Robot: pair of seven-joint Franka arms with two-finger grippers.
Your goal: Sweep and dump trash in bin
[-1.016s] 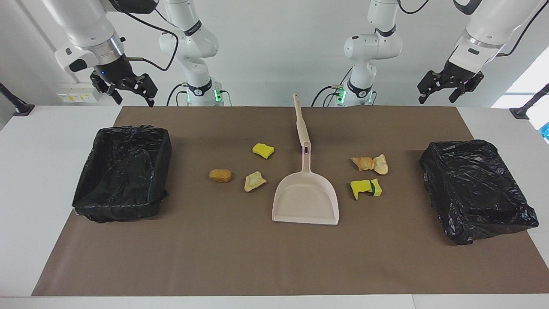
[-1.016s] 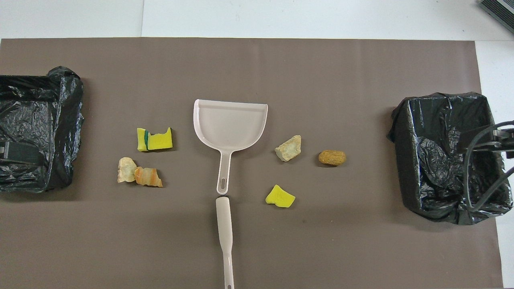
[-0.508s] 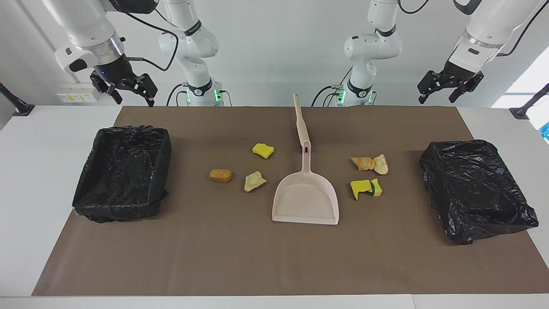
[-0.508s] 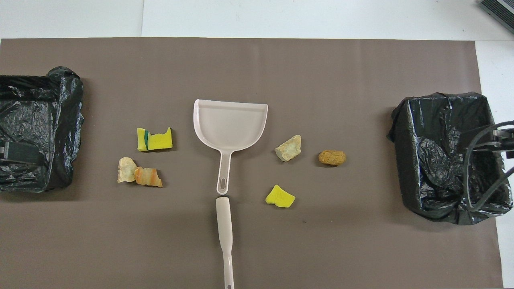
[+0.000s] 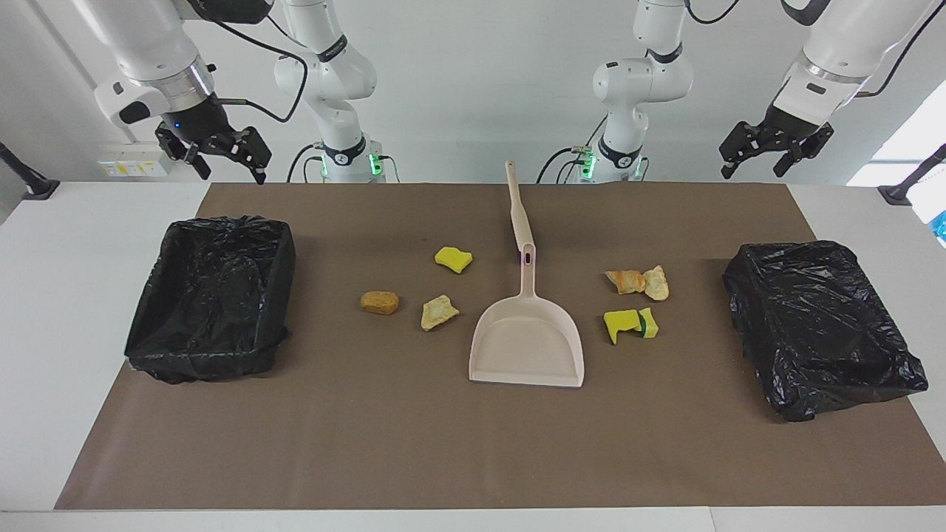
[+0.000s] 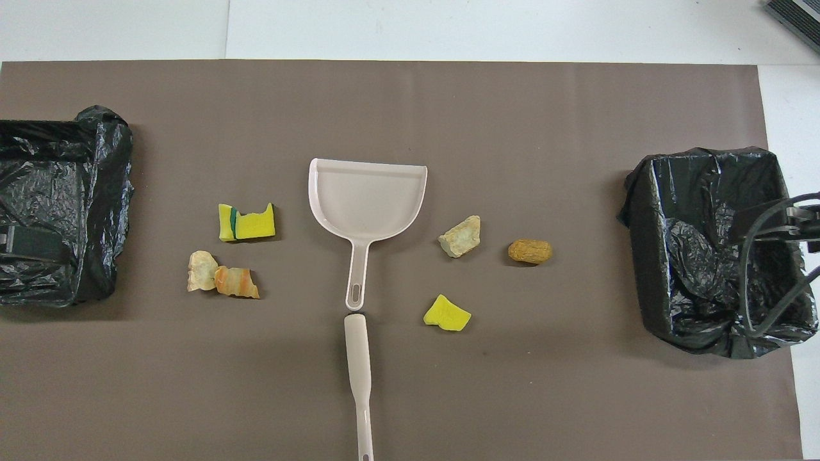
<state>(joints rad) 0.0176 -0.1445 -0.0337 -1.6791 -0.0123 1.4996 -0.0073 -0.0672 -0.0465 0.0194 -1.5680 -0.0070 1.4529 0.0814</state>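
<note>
Two bins lined with crinkly black plastic, one (image 5: 211, 295) and another (image 5: 820, 325), are sitting at the ends of the brown-matted surface (image 5: 473, 443), ready for dumping. I am hanging my left claw (image 5: 776, 151) and right claw (image 5: 214, 155) high, fingers apart, holding nothing. Between the bins, the smooth beige dustpan (image 5: 526, 347) and brush handle (image 5: 517, 210) are lying untouched. Spongy yellow and crusty tan trash (image 5: 440, 311) is lying scattered on both sides of the pan.

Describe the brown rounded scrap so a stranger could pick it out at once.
Start at the beige dustpan mid-table, then look toward the right arm's bin. Three scraps lie between; the brown scrap is closest to that bin. It alone is a smooth brown oval, unlike the jagged tan chunk and yellow sponge bit.
</note>
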